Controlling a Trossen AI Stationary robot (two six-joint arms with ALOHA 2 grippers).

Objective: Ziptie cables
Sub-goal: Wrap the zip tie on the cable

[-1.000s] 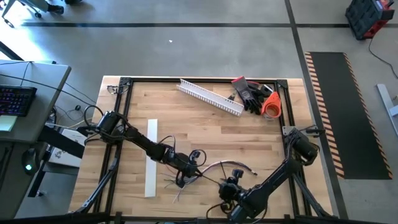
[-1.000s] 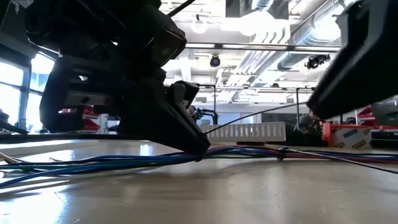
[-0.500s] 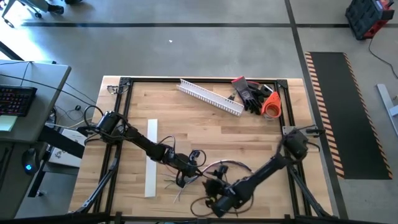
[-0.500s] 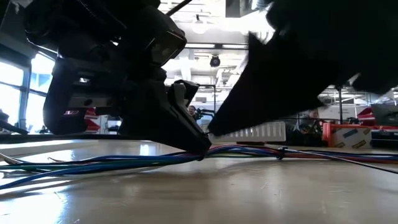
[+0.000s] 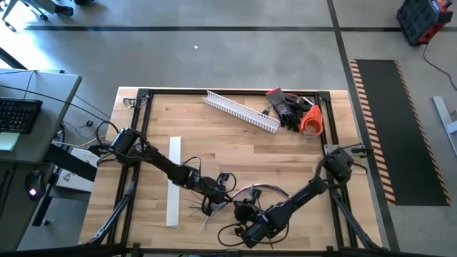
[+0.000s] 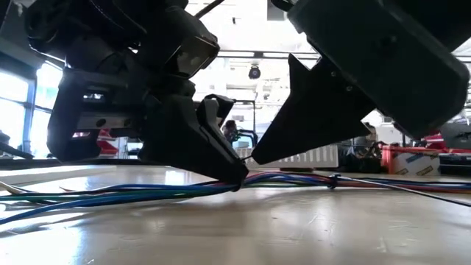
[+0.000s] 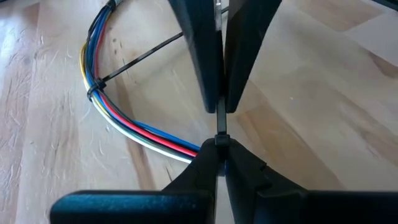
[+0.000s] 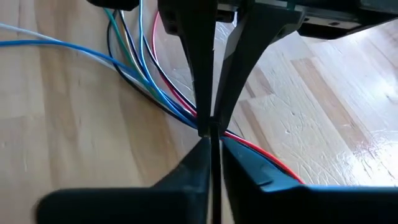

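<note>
The table [image 5: 285, 157] is light wood planks, smooth and a bit shiny where the light hits it. The cables [image 7: 118, 118] have smooth, shiny plastic skins in blue, red, white, yellow and black. The slotted channel [image 5: 241, 112] looks like white plastic, the gloves [image 5: 285, 107] look like soft dark cloth, and the gripper fingers [image 7: 202, 56] are dull black.

cables [image 6: 110, 195] cut off at frame edge
</note>
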